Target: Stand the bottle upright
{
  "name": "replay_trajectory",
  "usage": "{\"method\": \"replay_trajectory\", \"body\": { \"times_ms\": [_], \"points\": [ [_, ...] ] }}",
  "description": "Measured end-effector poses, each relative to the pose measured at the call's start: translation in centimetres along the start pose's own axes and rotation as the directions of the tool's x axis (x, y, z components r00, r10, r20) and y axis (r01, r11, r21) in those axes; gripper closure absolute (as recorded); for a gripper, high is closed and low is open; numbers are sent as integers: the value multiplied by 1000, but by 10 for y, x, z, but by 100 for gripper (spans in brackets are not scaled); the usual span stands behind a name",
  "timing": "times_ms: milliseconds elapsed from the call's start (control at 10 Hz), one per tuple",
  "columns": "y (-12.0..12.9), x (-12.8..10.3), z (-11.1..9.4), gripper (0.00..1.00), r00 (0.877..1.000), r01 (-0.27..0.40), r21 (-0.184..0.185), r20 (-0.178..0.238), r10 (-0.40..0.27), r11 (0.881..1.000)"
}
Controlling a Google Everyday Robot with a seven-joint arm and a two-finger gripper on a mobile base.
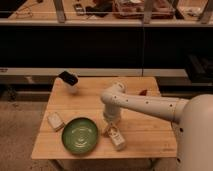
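Observation:
The bottle [117,139] is small and cream-white. It lies on its side on the wooden table [145,134], just right of the green plate [80,135], pointing from upper left to lower right. My gripper [110,126] hangs from the white arm that reaches in from the right. It is low over the table at the bottle's upper-left end, close to it or touching it. The contact itself is hidden.
A flat whitish block [55,120] lies left of the plate. A white cup with a black top [69,81] stands at the table's far left corner. A small red thing [143,92] lies near the far right edge. A dark shelf unit stands behind the table.

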Motion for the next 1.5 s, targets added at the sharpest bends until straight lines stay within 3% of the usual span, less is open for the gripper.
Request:
{"method": "replay_trajectory", "body": {
  "times_ms": [400, 800, 1100, 1500],
  "points": [
    [-5, -2, -13, 20, 1000, -6, 32, -5, 6, 999],
    [-21, -11, -27, 20, 999, 15, 63, 32, -17, 998],
    [-24, -16, -28, 20, 997, 30, 18, 74, -31, 999],
    [-28, -15, -23, 20, 996, 12, -37, 94, -8, 999]
  ]
}}
